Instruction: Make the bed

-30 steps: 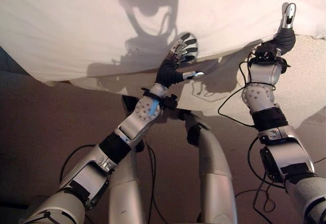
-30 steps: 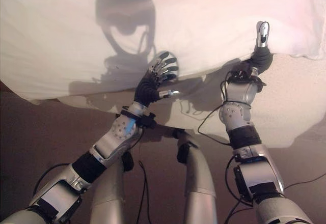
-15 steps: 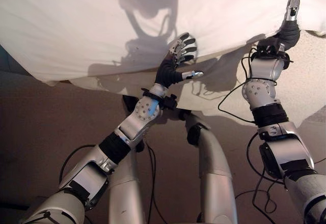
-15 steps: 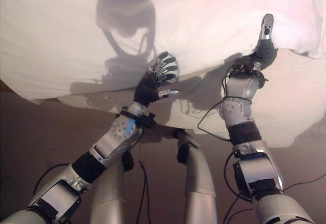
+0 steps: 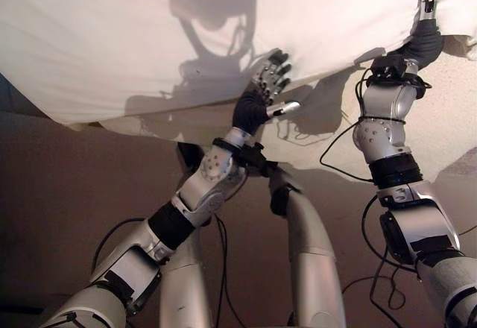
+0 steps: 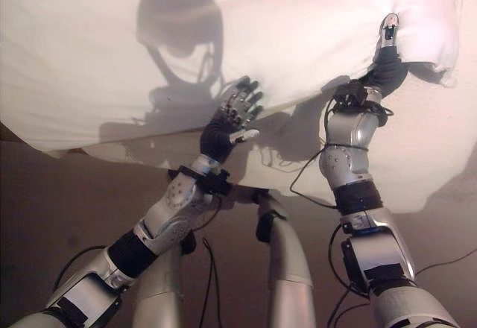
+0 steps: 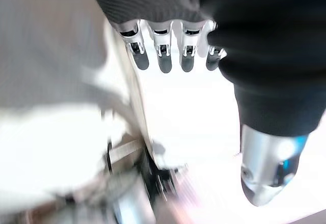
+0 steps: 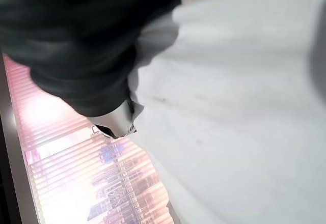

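A white duvet (image 5: 112, 37) lies over the bed, and its near edge stops short of the front edge of a cream textured mattress (image 5: 440, 112). My right hand (image 5: 423, 43) is at the duvet's right corner. Its thumb (image 6: 387, 27) lies on top of the cloth, the fingers are under the edge, and it is shut on the duvet (image 8: 239, 96). My left hand (image 5: 264, 93) is held up at the middle of the near edge, open with spread fingers (image 7: 163, 56). I cannot tell whether they touch the cloth.
A brown floor (image 5: 67, 194) runs along the near side of the bed. The mattress's front edge (image 6: 417, 194) overhangs it on the right. A bright slatted blind (image 8: 76, 183) shows past the right hand.
My right hand has moved farther up the bed, carrying the duvet's corner with it. My left hand has risen slightly and turned over the duvet's edge.
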Tool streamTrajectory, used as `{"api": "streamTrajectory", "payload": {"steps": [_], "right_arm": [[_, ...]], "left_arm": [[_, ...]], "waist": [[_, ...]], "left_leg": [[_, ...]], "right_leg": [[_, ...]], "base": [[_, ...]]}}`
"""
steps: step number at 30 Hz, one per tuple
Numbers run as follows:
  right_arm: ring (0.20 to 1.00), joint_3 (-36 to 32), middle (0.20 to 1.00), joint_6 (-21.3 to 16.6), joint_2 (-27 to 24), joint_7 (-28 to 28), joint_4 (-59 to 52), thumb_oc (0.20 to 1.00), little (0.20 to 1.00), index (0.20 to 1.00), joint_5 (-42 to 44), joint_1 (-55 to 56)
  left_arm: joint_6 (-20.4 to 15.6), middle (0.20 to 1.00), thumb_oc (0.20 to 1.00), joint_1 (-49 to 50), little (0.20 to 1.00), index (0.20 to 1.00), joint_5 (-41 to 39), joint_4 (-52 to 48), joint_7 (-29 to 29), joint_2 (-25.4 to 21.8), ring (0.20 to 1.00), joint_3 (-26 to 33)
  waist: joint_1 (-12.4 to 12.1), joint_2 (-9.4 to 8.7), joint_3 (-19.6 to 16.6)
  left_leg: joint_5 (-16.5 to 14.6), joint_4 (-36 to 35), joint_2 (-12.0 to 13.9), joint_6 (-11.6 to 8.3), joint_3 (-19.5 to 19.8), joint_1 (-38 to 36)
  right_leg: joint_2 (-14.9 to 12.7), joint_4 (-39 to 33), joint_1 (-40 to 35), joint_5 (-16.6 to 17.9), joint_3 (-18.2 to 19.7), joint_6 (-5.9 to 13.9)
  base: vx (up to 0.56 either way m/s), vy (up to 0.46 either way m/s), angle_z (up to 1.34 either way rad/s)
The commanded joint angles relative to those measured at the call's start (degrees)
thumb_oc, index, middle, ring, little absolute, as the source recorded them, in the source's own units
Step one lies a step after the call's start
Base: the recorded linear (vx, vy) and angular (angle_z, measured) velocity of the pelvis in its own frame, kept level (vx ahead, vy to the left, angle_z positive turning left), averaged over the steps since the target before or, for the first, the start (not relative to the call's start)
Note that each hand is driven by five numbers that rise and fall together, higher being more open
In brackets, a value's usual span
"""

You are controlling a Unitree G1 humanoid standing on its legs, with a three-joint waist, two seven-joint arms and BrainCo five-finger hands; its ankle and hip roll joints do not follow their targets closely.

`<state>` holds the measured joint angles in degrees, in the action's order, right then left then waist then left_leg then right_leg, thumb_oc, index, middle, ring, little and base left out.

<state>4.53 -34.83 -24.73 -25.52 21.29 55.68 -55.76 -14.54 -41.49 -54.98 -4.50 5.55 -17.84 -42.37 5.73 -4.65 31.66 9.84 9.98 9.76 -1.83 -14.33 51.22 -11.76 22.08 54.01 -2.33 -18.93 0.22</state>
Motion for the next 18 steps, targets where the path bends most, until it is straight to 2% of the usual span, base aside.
{"api": "streamTrajectory", "payload": {"steps": [1,8,18], "right_arm": [[0.2,-5.43,0.2,-3.83,-4.87,0.24,-7.5,0.2,0.2,0.2,-3.34,-2.24],[0.2,-4.61,0.2,-3.52,-3.76,1.78,-7.87,0.2,0.2,0.2,-3.54,-1.41],[0.2,-2.77,0.2,-3.0,-2.39,1.3,-8.03,0.2,0.2,0.2,-6.28,-0.96]], "left_arm": [[2.5,1.0,1.0,1.57,1.0,1.0,-12.49,-6.24,-6.9,3.33,1.0,-4.05],[6.36,1.0,1.0,2.45,1.0,1.0,-21.78,-9.99,-10.71,5.28,1.0,-7.85],[4.7,1.0,1.0,1.3,1.0,1.0,-24.47,-9.1,-11.1,10.02,1.0,-7.5]], "waist": [[0.84,-3.66,-1.9],[1.46,-3.85,-1.88],[1.85,-4.31,-1.87]], "left_leg": [[-7.82,3.72,2.73,-5.39,0.94,-3.52],[-7.62,3.67,2.95,-5.27,1.25,-3.39],[-7.91,3.4,2.69,-5.14,1.6,-3.71]], "right_leg": [[1.03,-15.71,-5.19,12.8,-2.1,10.27],[2.53,-17.3,-5.26,13.35,-1.05,9.99],[2.84,-17.87,-5.41,13.88,-0.88,10.17]], "base": [[0.0,-0.027,-0.06],[0.0,-0.014,-0.09],[0.0,-0.002,-0.01]]}}
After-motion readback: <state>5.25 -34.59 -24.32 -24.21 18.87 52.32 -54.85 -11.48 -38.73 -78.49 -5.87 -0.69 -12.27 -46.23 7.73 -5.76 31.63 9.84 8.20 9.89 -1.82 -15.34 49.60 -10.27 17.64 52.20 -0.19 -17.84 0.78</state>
